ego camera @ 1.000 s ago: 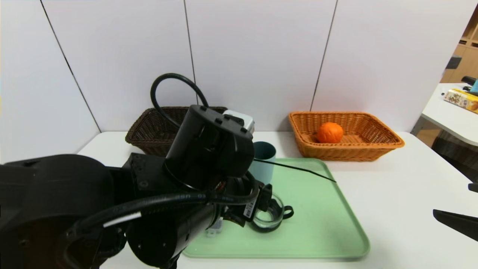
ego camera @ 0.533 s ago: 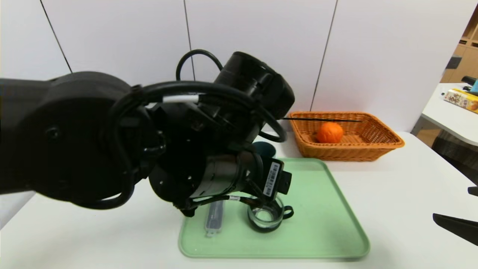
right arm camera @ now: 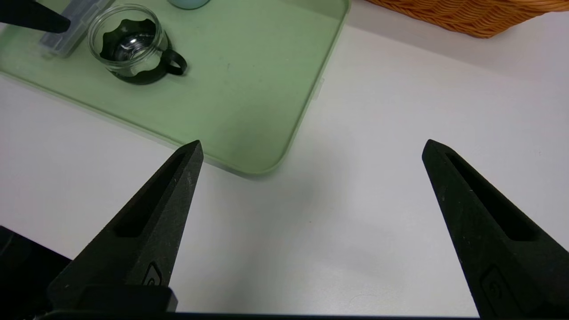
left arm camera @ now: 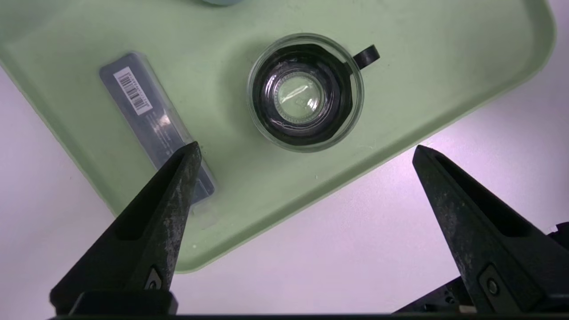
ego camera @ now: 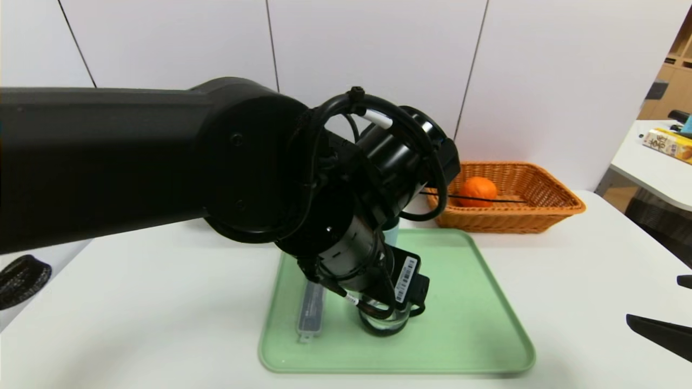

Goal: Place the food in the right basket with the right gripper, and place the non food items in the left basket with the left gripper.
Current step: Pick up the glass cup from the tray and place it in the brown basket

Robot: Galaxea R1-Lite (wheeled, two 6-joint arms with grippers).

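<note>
Right gripper point(right arm camera: 311, 149): parked well above bare table point(right arm camera: 355, 222) at the near right, jaws wide, nothing in them.

Left gripper point(left arm camera: 306, 151): hanging above the near edge of the green tray point(left arm camera: 444, 66), pointing steeply down, jaws wide and empty. One fingertip point(left arm camera: 189, 155) sits over the end of the grey case point(left arm camera: 146, 111); the glass cup point(left arm camera: 306, 91) lies just beyond the gap between the fingers, handle turned away from the case.

Risks, as judged:
- Cup and case lie near each other. A straight drop could pin the case's end or nudge it toward the tray lip.
- Glass is round and slick; tapered tips closing off-centre may squeeze it sideways or tip it.
- The bulky arm hides the cup and most of the tumbler point(ego camera: 392, 233) from the head view, so alignment leans on the wrist view alone.

Farther back: orange point(ego camera: 476, 191) already in the tan basket point(ego camera: 546, 208). The brown basket point(ego camera: 21, 278), at back left, is hidden behind the arm.
</note>
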